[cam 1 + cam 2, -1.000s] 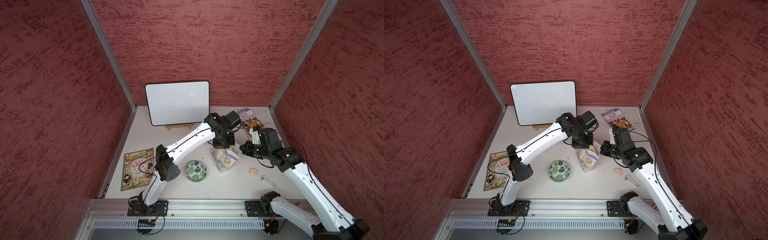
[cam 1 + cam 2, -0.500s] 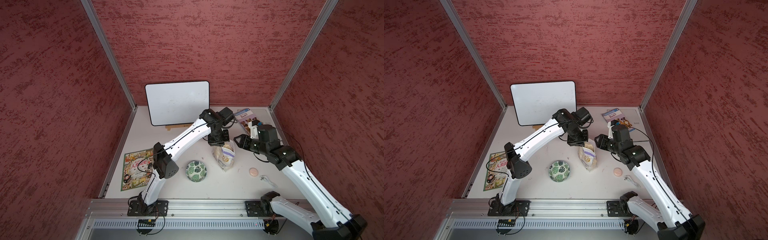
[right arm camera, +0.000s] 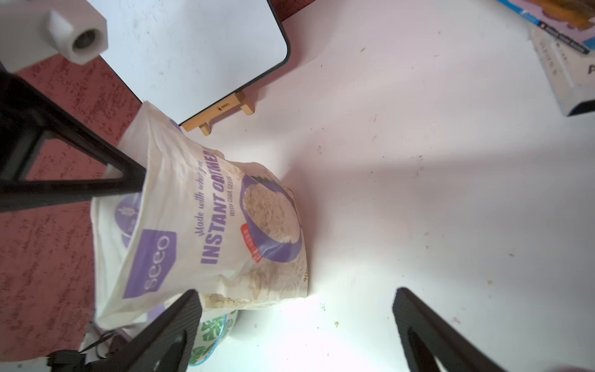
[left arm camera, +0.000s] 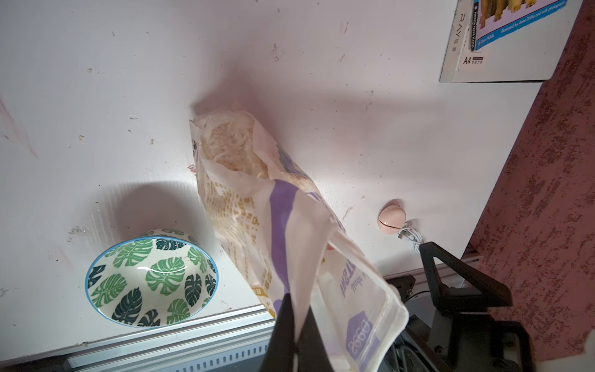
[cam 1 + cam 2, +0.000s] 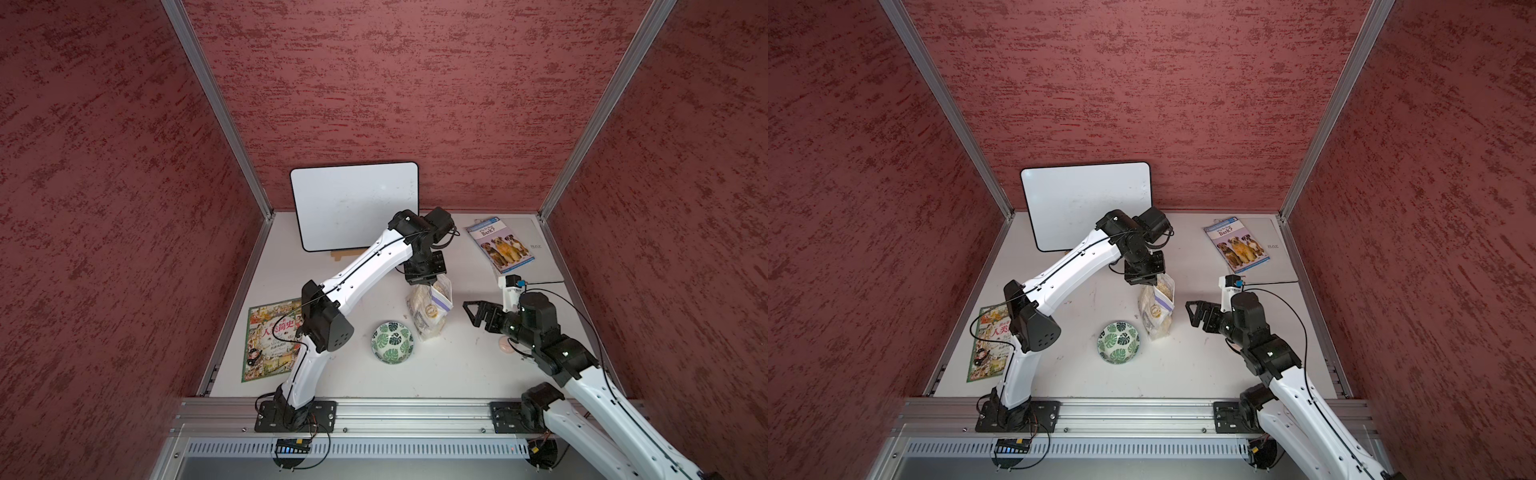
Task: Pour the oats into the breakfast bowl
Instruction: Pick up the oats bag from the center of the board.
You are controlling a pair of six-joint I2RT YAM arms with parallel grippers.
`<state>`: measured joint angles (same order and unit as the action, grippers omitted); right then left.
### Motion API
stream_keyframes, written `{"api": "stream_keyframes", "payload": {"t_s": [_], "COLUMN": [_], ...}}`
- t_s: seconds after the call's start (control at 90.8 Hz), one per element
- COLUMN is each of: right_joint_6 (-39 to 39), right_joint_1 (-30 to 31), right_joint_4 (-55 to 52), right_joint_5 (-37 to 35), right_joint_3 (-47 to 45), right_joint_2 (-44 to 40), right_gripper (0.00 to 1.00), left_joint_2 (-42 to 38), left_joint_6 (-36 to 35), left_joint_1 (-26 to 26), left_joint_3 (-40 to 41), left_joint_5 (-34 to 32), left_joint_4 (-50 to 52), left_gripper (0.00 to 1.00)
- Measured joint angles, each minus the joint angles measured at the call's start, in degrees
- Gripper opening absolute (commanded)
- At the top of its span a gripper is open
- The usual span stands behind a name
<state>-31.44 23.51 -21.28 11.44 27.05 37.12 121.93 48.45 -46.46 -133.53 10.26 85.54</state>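
**Bag pinched at the top, bowl empty beside it**

In both top views, just right of the frame's centre, the oats [image 5: 430, 313] stand base-down on the table [image 5: 457, 374]. The breakfast bowl [image 5: 392, 342] sits just beside them at lower left, with nothing in it. The left gripper [image 5: 424, 277] reaches down from above, its jaws pinched tight on the bag's top edge (the left wrist view shows the film squeezed between the fingers [image 4: 281, 338]). Further right, the right gripper [image 5: 473, 316] has its jaws spread wide, holds nothing and is clear of the bag.

The step in hand looks like readying the bag to tip. A pinch on thin film may slip, so the lift should be slow. The wide jaws could take a lower corner and raise the base. The mouth should be over the bowl's middle before any tilt, which should be gradual since flakes rush out.
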Motion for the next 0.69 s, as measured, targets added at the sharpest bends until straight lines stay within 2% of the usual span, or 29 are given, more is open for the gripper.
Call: {"api": "stream_keyframes", "payload": {"t_s": [0.298,0.551,0.694], "right_joint_6": [3.6,9.5,12.4], "right_joint_1": [7.1,16.9,18.3], "right_joint_4": [15.0,26.1,33.1], "right_joint_5": [-4.1,-12.2,-16.5], "right_joint_3": [-12.0,-14.5,-17.8], "right_joint_2": [-2.4,5.2,9.6], "right_gripper": [0.99,0.99,0.99], "left_joint_2": [0.0,0.0,0.0], "left_joint_6": [1.3,2.1,2.1], "left_joint_1": [2.6,4.0,4.3], "left_joint_3": [0.2,0.4,0.6], "left_joint_5": [0.1,0.2,0.2], "left_joint_4": [-2.0,-3.1,-3.2], "left_gripper": [0.00,0.00,0.00]}}
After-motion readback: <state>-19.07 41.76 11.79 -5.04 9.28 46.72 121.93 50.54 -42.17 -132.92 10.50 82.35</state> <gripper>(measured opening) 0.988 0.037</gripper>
